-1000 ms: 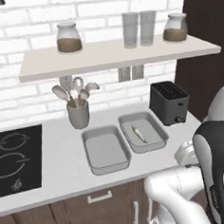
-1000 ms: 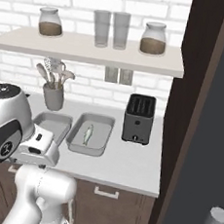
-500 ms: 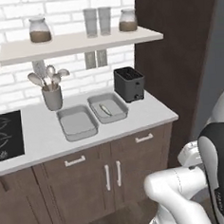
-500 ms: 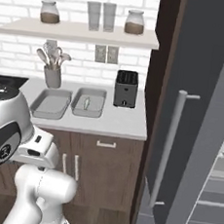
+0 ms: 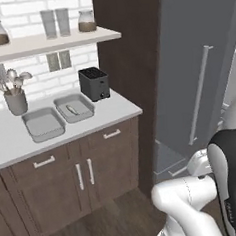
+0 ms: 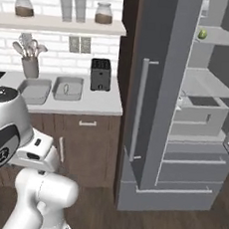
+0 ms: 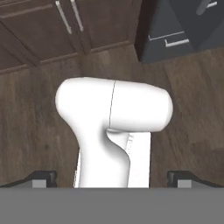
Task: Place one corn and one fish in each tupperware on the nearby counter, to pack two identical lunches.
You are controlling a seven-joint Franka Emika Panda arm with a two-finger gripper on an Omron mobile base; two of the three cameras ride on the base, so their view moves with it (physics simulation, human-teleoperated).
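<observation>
Two grey tupperware trays lie side by side on the pale counter (image 5: 116,104) (image 6: 101,103). The left tupperware (image 5: 43,124) (image 6: 35,90) holds nothing. In the right tupperware (image 5: 82,104) (image 6: 74,88) lies a small silvery fish (image 5: 72,110) (image 6: 66,88). Both stand well away from me, across a stretch of floor. My gripper (image 7: 112,178) is open in the hand view, its dark fingertips (image 7: 43,177) far apart with nothing held, and it points down at the wooden floor over my own white body.
A black toaster (image 5: 94,83) (image 6: 100,74) stands right of the trays and a grey utensil cup (image 5: 16,102) (image 6: 30,68) to their left. A wall shelf (image 5: 49,42) carries jars and glasses. The grey fridge door (image 6: 154,90) stands open, showing shelves, a drawer (image 6: 202,109) and a small green item (image 6: 202,33).
The whole picture has shifted: the base has backed away from the counter and turned right, bringing the fridge into view. The trays and the fish lie as before.
</observation>
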